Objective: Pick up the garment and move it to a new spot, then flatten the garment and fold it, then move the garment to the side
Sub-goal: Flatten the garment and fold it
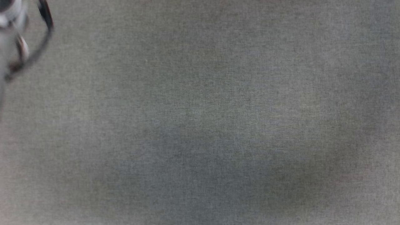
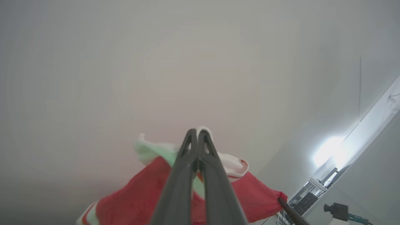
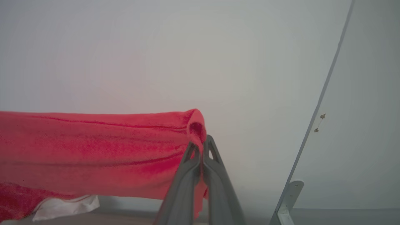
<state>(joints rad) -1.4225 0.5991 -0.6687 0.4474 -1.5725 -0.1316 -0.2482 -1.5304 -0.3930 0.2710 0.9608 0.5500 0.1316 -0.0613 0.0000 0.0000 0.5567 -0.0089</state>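
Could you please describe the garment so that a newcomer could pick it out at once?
Look at the pale wall in the wrist views. In front of it the right gripper and the left gripper each pinch one cloth, the garment. Its bright red with white patches sets it apart from the grey surroundings.

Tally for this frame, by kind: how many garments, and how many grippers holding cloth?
garment: 1
grippers with fingers shut on the garment: 2 (left gripper, right gripper)
Total: 3
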